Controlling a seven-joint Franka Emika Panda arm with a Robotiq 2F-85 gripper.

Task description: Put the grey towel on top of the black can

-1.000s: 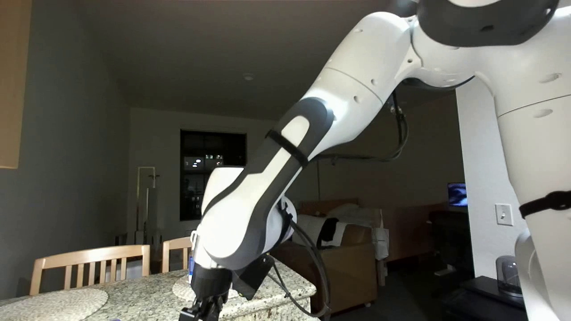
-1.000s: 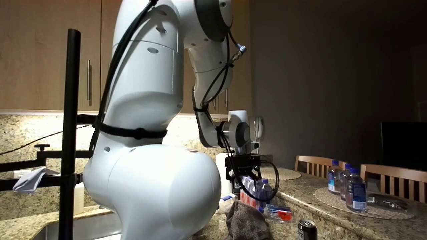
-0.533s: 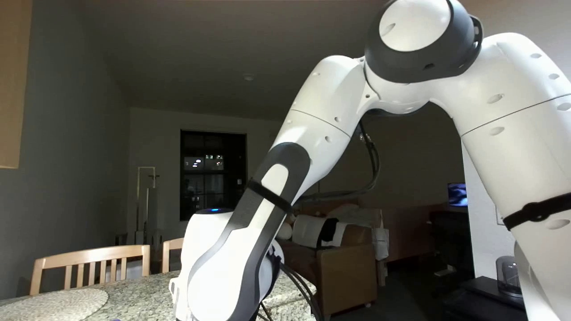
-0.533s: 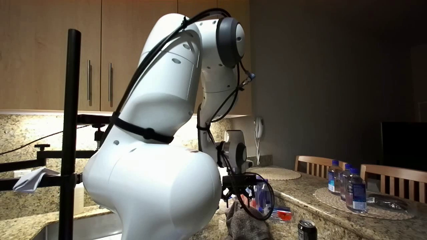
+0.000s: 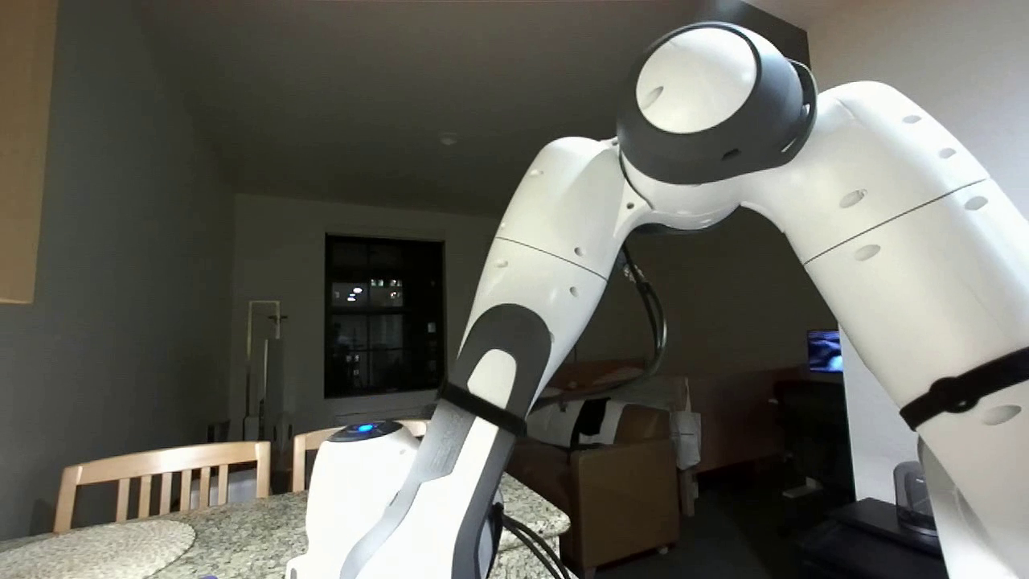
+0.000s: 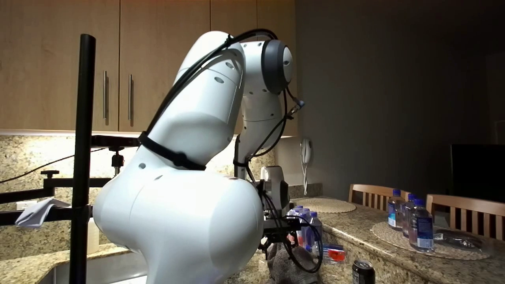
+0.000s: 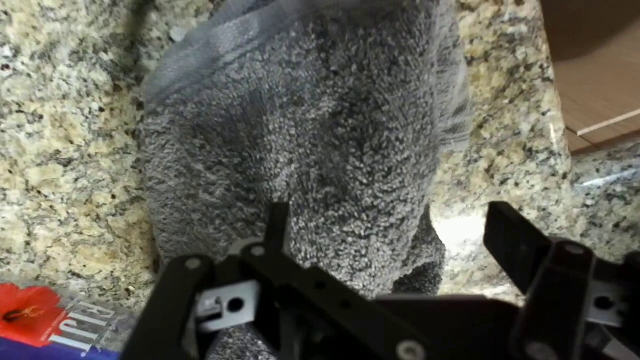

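Note:
The grey towel point(image 6: 291, 263) lies bunched on the granite counter in an exterior view; it fills the middle of the wrist view point(image 7: 305, 135). The black can point(image 6: 363, 271) stands upright to the right of the towel in the same exterior view; it is out of the wrist view. My gripper point(image 7: 389, 207) is open and empty. In the wrist view one finger point(image 7: 278, 225) is over the towel and the opposite finger point(image 7: 515, 240) is over bare granite past its edge. In an exterior view the gripper point(image 6: 277, 242) is low at the towel's top, partly behind cables; contact cannot be told.
A clear bottle with a red label point(image 6: 335, 253) lies just behind the towel, with upright bottles point(image 6: 314, 232) close by. A raised granite ledge point(image 6: 355, 232) runs along the right. More bottles point(image 6: 421, 232) stand on a woven mat. A black pole point(image 6: 82, 157) stands at left.
The arm has leaned forward and come down, bringing the open gripper from well above the towel to its top. The gripper has dropped out of an exterior view. Towel and can have not moved.

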